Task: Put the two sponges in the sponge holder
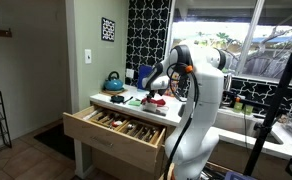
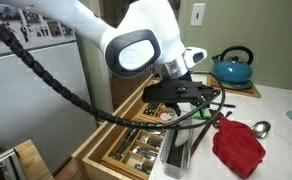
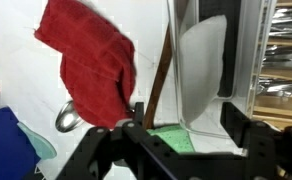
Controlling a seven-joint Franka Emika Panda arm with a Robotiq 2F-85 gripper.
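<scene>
Grip: black two-finger gripper [image 3: 184, 122] hangs fingers spread over long clear sponge holder [image 3: 201, 70] lying flat | Sponge: green flat sponge [image 3: 172, 140] lies between them at holder's mouth; white item in holder apparently freed | Green sponge inside or not — unclear

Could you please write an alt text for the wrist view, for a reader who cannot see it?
The black gripper, jaws apart, frames a green sponge next to a clear holder. A red cloth and a metal spoon lie on the white counter; an open utensil drawer shows at the right.
</scene>
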